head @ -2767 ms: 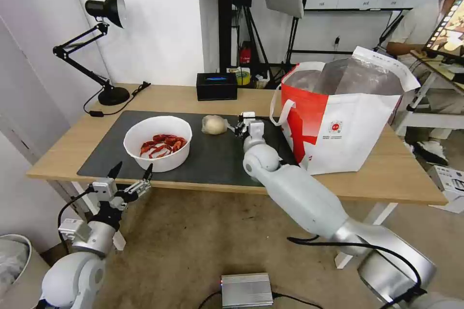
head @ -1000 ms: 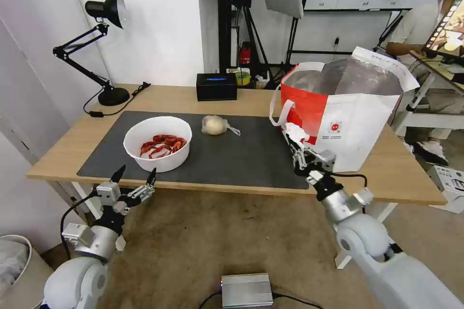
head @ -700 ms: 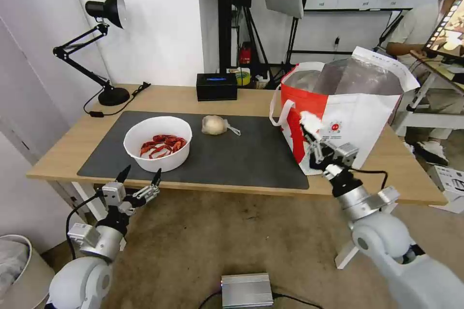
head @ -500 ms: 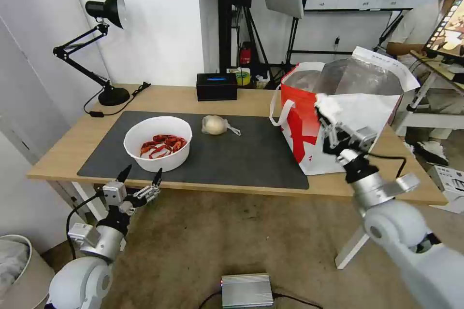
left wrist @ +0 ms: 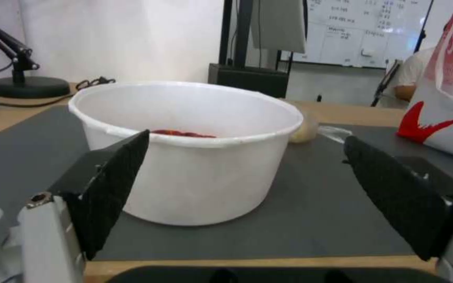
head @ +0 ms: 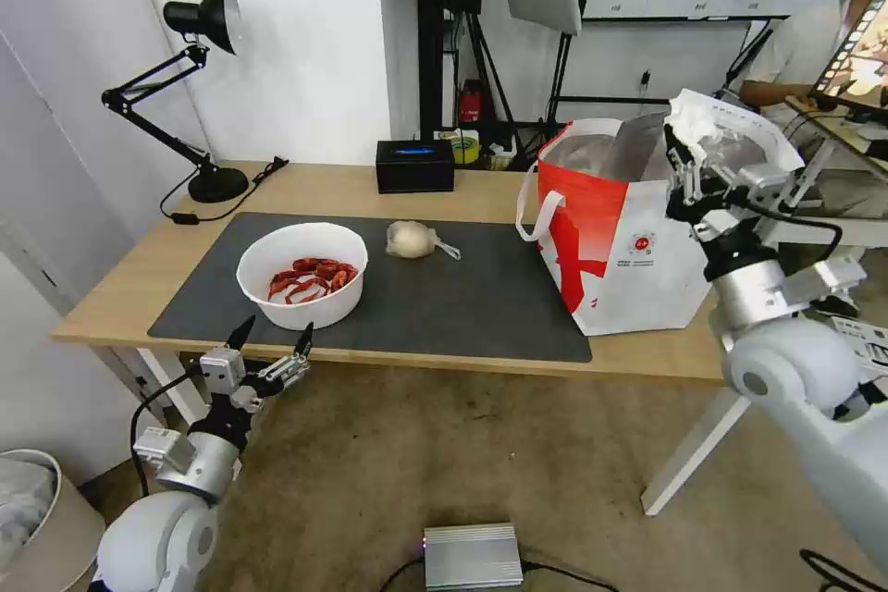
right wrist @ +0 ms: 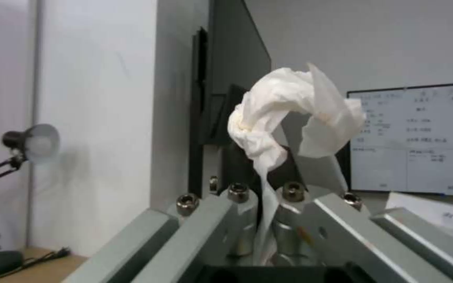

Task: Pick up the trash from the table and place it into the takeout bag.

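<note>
While the right gripper (head: 683, 168) pinches the crumpled tissue (head: 692, 117), it hangs above the takeout bag (head: 647, 231).
Left gripper (head: 275, 338), fingers spread, sits above the tabletop (head: 351, 190) edge before the white bowl (head: 302, 273); the wrapped lump (head: 410, 239) lies on the mat (head: 462, 296).

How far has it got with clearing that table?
Partway, it seems. In hand: the right claw is shut on the tissue, raised at the bag opening. Left on the mat: the bowl of red shells and the wrapped lump. The left claw waits open before the bowl.
</note>
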Tool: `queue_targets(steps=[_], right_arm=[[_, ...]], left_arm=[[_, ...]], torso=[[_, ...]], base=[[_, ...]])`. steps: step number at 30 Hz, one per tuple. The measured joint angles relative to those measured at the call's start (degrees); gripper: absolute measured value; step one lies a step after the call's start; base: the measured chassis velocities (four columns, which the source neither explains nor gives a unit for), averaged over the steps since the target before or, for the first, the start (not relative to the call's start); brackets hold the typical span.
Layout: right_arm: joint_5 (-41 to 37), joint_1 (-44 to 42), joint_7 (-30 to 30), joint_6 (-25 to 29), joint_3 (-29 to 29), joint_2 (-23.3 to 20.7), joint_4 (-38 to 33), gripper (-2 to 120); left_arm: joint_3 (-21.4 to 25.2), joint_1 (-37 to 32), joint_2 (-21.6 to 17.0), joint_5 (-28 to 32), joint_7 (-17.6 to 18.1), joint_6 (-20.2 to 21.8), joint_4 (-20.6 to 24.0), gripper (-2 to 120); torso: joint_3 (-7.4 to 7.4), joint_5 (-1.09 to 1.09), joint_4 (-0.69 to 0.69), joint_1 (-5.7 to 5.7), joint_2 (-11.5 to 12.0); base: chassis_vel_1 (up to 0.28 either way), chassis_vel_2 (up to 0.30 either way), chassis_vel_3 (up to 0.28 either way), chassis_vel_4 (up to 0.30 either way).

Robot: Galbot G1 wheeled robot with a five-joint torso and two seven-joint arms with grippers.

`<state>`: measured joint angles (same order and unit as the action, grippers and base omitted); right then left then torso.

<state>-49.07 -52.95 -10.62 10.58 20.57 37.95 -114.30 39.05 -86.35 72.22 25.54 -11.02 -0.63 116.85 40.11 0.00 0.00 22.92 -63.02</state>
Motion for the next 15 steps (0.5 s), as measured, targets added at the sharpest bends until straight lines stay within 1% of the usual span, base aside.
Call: queue_targets(steps=[1,3,5,6,9,10,14,15], right_arm=[[-1.44,1.72,-1.12,-1.27,-0.75,-0.88,0.4,0],[-2.43,2.85,-1.96,-2.17,-1.3,-1.38,0.72,0],[-4.29,4.92,-3.78,-4.57,-2.33,-2.27,1.43,0],[-4.29,4.92,-3.78,-4.57,-2.33,-2.27,1.43,0],[-7.11,7.44,-6.62,-9.19,-3.47,-3.28,2.28,0],[-7.11,7.44,-6.62,-9.19,-3.47,-3.28,2.28,0],[-10.42,10.72,-9.42,-12.76,-5.14,-4.07,3.43,0],[-10.42,10.72,-9.42,-12.76,-5.14,-4.07,3.43,0]], left_arm=[[-0.13,0.02,0.05,-0.01,0.0,0.0,-0.15,100],[-0.25,0.05,0.08,-0.02,0.0,0.01,-0.21,100],[-0.55,0.14,0.16,-0.09,0.0,0.01,-0.32,100],[-0.55,0.14,0.16,-0.09,0.0,0.01,-0.32,100],[-0.85,0.3,0.34,-0.14,-0.01,0.01,-0.34,100],[-0.85,0.3,0.34,-0.14,-0.01,0.01,-0.34,100],[-0.97,0.53,0.42,-0.15,-0.02,0.0,-0.34,100],[-0.97,0.53,0.42,-0.15,-0.02,0.0,-0.34,100]], torso=[[0.0,-0.01,0.0,0.0,0.0],[0.0,0.0,0.0,0.0,0.0],[0.0,-0.01,0.0,0.0,0.0],[0.0,-0.01,0.0,0.0,0.0],[0.0,0.0,0.0,0.0,0.0],[0.0,0.0,0.0,0.0,0.0],[0.0,0.0,0.0,0.0,0.0],[0.0,0.0,0.0,0.0,0.0]], base=[[0.0,0.0,0.0,0.0],[0.0,0.0,0.0,0.0],[0.0,0.0,0.0,0.0],[0.0,0.0,0.0,0.0],[0.0,0.0,0.0,0.0],[0.0,0.0,0.0,0.0],[0.0,0.0,0.0,0.0],[0.0,0.0,0.0,0.0]])
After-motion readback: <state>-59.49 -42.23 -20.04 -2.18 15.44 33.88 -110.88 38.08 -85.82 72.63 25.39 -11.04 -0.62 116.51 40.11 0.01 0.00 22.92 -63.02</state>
